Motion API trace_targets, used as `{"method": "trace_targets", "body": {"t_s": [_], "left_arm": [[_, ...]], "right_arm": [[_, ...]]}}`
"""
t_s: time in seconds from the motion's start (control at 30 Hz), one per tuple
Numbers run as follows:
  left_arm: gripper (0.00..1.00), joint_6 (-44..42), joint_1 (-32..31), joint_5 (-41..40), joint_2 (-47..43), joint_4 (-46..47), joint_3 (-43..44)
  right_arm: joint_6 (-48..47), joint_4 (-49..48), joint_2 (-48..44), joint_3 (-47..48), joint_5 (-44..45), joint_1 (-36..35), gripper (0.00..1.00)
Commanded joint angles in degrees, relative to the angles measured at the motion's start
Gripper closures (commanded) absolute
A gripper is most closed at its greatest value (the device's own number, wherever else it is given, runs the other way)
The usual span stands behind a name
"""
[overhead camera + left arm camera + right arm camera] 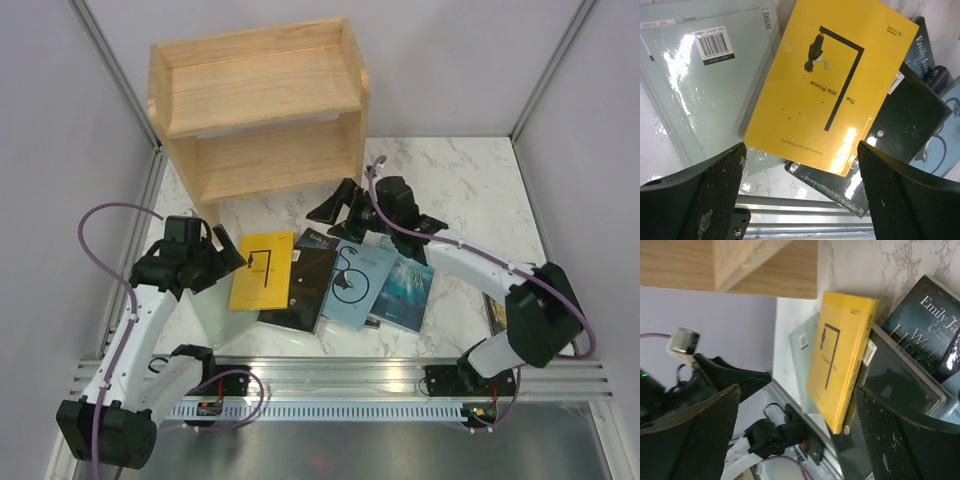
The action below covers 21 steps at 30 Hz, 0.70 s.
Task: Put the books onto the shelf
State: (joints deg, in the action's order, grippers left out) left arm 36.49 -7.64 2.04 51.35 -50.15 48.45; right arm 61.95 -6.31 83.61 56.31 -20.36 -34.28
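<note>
L gripper (232,255) spread wide, nothing btwn its fingers, hovers just L of the yellow book (262,270). In L wrist view the book's near edge sits right btwn the pads. R gripper (340,207) also spread wide & empty, at the pile's far end, close to the shelf (260,110), looking back over the books. Yellow book tops the pile, overlapping the black book (305,290) on its R and the pale grey-green book (700,90) on its L. Its long axis runs near-to-far, twd the shelf. L arm looks nearer, so prob its pick. Light blue book (355,280) & teal book (405,290) lie further R on the table (450,170). Shelf's open face looks twd the arms, no books seen on either tier. Tight spot: the shelf's side panel is just beyond L gripper
</note>
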Motion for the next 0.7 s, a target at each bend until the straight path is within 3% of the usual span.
{"method": "trace_targets", "body": {"t_s": [0.0, 0.1, 0.3, 0.67], "left_arm": [[0.06, -0.5, 0.1, -3.2, 2.3, -0.2, 0.7], [0.06, -0.6, 0.3, -3.2, 5.7, 2.3, 0.1], [0.07, 0.1, 1.2, -2.4, 12.9, 5.4, -1.9], [0.08, 2.3, 2.3, 1.6, 15.5, 10.5, -7.8]], "right_arm": [[-6.8, 6.1, 7.2, 7.7, 4.9, -3.9, 0.02], [-9.0, 9.9, 12.4, 13.3, 10.1, -8.0, 0.02], [-9.4, 12.5, 22.8, 20.8, 13.9, -9.1, 0.06], [-11.4, 18.2, 35.6, 32.2, 20.0, -9.8, 0.08]]}}
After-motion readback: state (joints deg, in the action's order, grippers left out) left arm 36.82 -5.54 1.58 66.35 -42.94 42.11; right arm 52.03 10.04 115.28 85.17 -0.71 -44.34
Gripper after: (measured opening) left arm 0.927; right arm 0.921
